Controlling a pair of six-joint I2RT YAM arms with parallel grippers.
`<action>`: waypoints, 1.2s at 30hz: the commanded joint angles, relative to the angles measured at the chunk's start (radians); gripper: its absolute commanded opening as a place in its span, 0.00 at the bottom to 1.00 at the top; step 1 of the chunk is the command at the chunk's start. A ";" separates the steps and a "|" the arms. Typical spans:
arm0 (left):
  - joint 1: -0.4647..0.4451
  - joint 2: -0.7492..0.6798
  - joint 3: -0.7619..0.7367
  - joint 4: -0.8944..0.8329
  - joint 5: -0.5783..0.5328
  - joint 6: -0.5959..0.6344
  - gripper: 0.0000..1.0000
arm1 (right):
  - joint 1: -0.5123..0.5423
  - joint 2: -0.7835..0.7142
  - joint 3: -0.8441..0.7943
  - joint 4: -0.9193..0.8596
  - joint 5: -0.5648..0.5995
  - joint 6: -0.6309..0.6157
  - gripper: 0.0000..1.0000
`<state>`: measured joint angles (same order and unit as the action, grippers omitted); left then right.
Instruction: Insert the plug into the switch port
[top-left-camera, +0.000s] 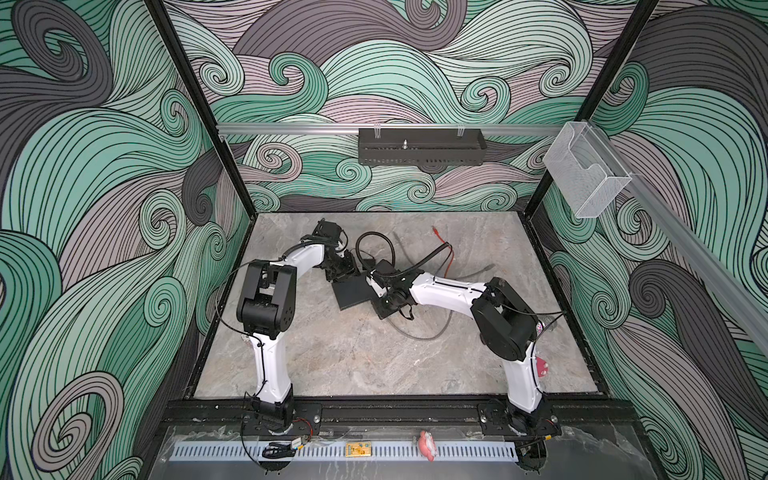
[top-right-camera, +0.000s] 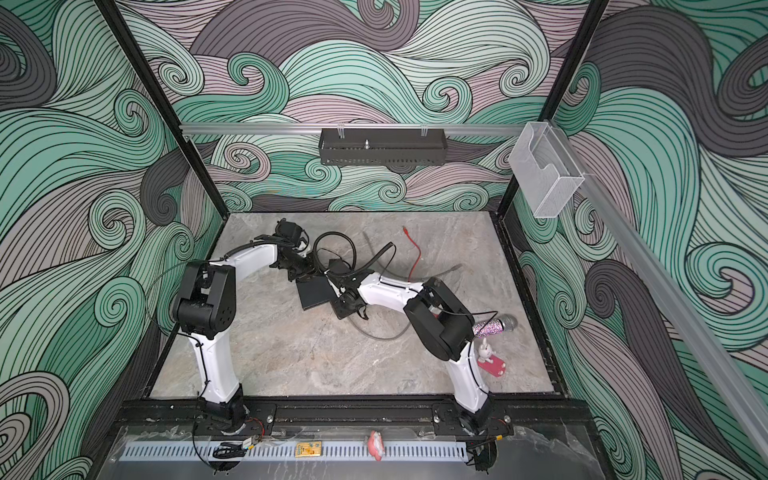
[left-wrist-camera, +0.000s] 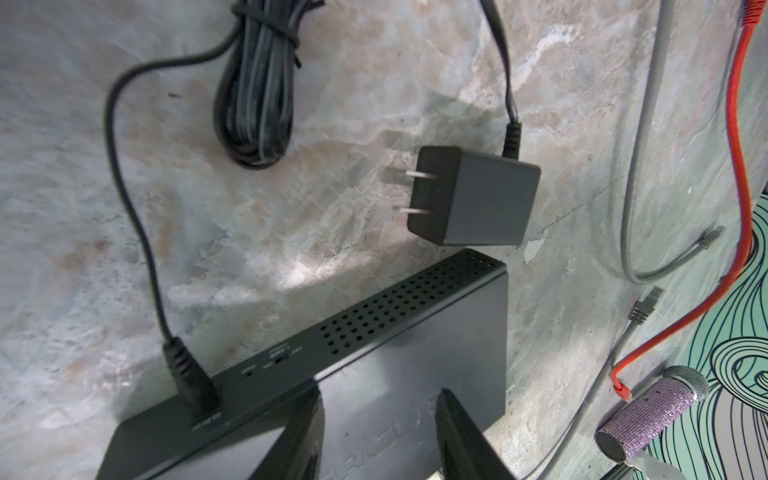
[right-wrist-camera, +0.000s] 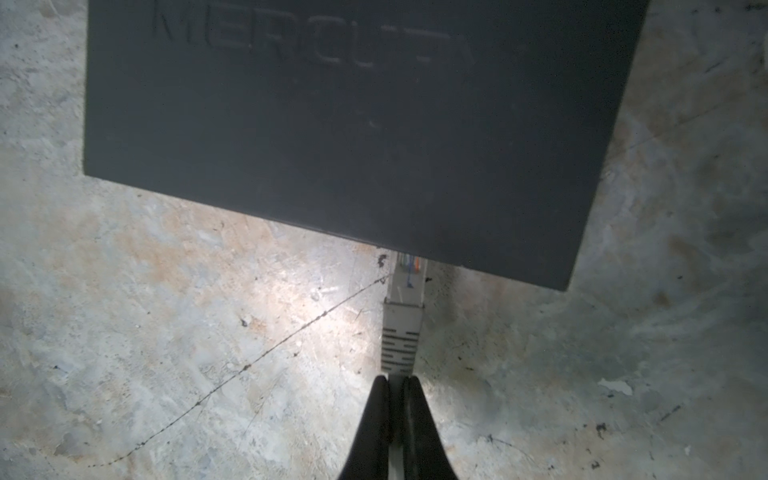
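The switch is a flat matte-black box lying mid-table. In the left wrist view my left gripper stands open over the switch, its two fingertips spread apart above the top face. In the right wrist view my right gripper is shut on the plug at the rear end of its grey boot. The plug's clear tip sits at the near side edge of the switch, and how far it is in the port is hidden under that edge. In both top views the two grippers meet at the box.
A black adapter cube lies just beyond the switch, its thin cord plugged into the switch's back. A red cable, a loose grey cable, a glittery microphone and a pink toy lie around.
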<state>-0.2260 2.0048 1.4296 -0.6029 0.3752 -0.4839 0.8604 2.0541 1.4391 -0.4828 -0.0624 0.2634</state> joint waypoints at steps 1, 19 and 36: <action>-0.011 0.036 -0.050 -0.040 -0.031 -0.013 0.48 | 0.006 0.002 0.025 0.046 0.015 0.026 0.08; -0.015 0.033 -0.062 -0.024 -0.019 -0.021 0.48 | 0.005 0.024 0.035 0.075 0.032 0.065 0.09; -0.049 0.056 -0.088 -0.026 -0.064 -0.014 0.48 | -0.024 0.037 0.073 0.070 0.042 0.040 0.08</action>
<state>-0.2611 1.9961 1.3968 -0.5369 0.3923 -0.4915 0.8494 2.0804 1.4799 -0.4900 -0.0406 0.3145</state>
